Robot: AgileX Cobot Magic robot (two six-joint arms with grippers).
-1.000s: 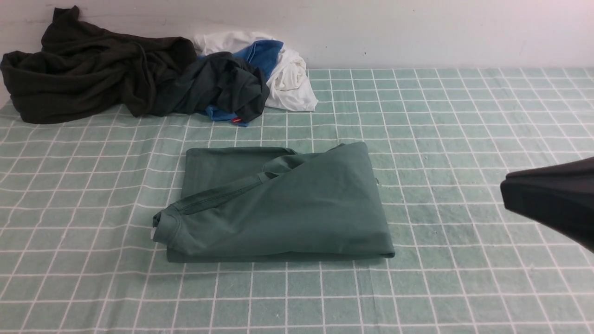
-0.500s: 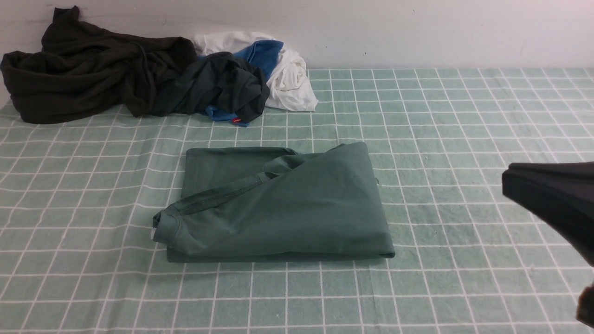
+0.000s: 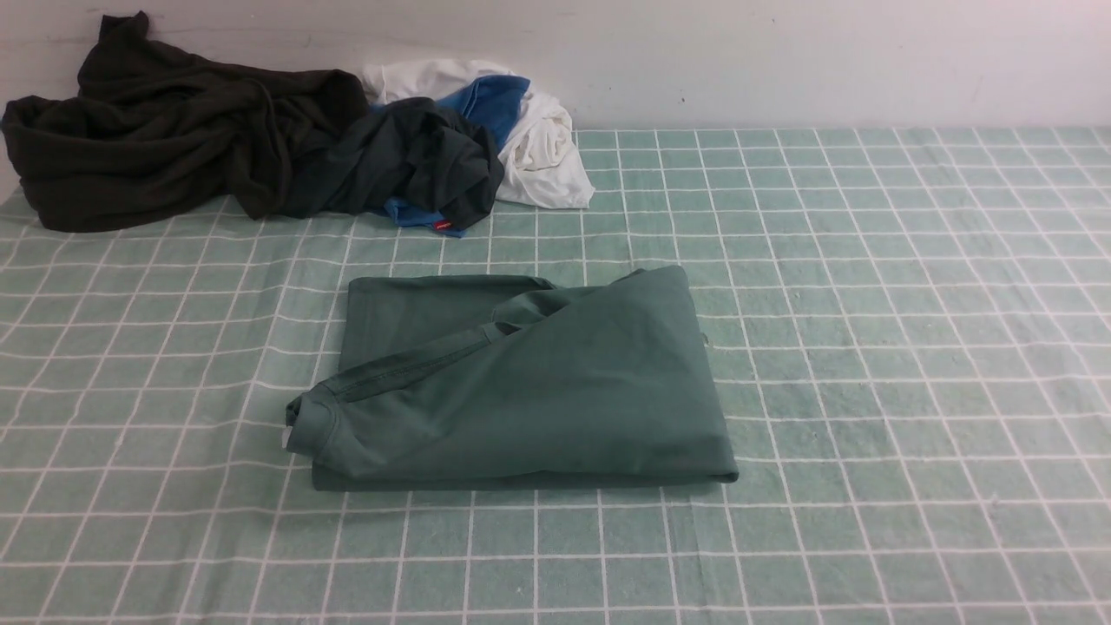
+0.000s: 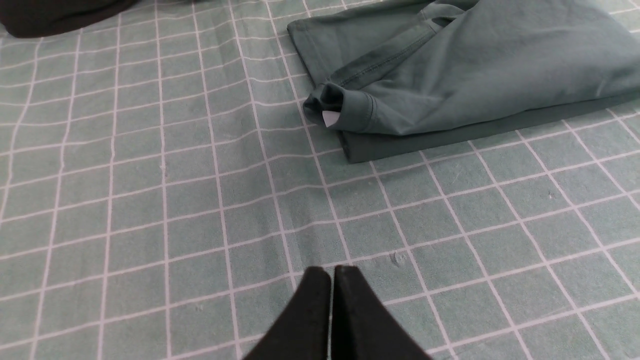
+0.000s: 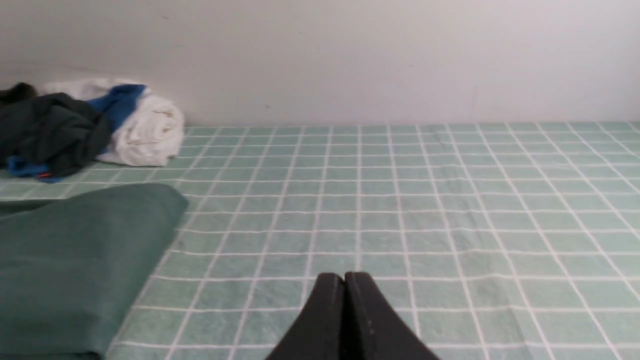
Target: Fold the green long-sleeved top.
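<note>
Where checked cloth [image 3: 868, 347] meets wall [image 3: 781, 61], clothes [image 3: 260, 148] lie heaped.

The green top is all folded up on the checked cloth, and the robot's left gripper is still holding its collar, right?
Not quite. The green top is folded on the checked cloth, but the left gripper holds nothing: the left wrist view shows it shut and empty, apart from the collar.

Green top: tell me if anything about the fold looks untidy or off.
The green long-sleeved top lies folded on the checked cloth, but not squarely: the upper layer sits skewed over the lower one, the neck band bunches at the near left corner, and a white label pokes out there. Nothing looks damaged.
</note>
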